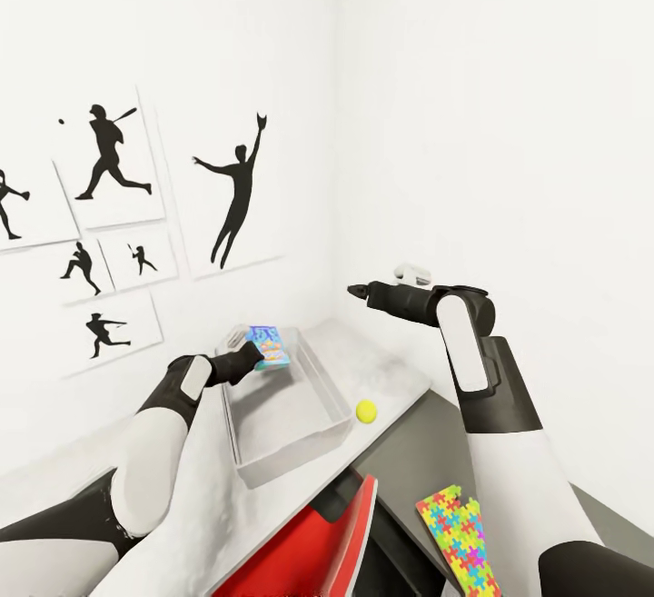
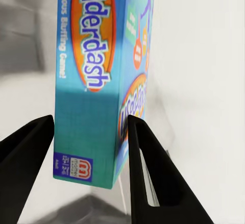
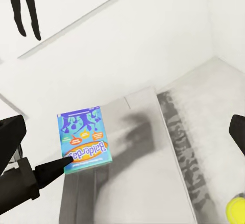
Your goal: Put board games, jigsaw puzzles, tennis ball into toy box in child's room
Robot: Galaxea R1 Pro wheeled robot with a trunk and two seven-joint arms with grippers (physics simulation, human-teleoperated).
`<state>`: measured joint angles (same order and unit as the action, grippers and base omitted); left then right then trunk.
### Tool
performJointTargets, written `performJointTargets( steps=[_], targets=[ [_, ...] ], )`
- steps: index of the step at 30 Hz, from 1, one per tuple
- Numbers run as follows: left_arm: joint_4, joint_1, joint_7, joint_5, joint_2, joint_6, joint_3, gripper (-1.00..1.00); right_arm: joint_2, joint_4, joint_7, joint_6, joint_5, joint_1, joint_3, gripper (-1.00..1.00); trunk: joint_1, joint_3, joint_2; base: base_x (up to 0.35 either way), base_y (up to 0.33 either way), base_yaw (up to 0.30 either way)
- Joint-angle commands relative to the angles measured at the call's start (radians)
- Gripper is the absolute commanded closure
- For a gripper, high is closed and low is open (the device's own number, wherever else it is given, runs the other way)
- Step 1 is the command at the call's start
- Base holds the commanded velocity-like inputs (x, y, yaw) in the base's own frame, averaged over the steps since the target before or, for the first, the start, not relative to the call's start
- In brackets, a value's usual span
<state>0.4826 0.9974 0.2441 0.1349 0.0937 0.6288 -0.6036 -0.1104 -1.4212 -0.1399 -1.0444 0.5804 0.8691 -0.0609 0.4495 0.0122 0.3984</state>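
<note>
The left pincer (image 1: 257, 356) pinches the blue board game (image 1: 272, 346) over the far end of the toy box (image 1: 304, 433) on the desk (image 1: 386, 370), so next comes lowering and releasing it inside, while the right pincer (image 1: 356, 290) hovers spread, empty.

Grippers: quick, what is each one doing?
Left gripper: shut on the blue board game, over the toy box.
Right gripper: open, empty.

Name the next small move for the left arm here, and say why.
Probably lower, then open the left end effector. It holds the blue board game by one end, raised over the far end of the toy box, whose floor beneath looks bare. Letting go from lower down should lay it flat inside.
</note>
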Motion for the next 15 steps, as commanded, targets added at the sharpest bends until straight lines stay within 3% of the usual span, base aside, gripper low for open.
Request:
performJointTargets(
  steps=[1,15],
  targets=[
    [0.001,0.002,0.0,0.005,0.001,0.008,-0.007,1.0,0.0,-0.001,-0.01,-0.003,0.01,0.001,0.0,-1.0,0.0,0.003,0.002,0.0,0.0,0.0],
    [0.001,0.036,-0.046,0.005,0.001,0.008,-0.007,1.0,0.0,-0.004,-0.01,-0.003,0.009,0.001,0.0,-1.0,0.0,0.025,0.002,0.0,0.0,0.0]
  ],
)
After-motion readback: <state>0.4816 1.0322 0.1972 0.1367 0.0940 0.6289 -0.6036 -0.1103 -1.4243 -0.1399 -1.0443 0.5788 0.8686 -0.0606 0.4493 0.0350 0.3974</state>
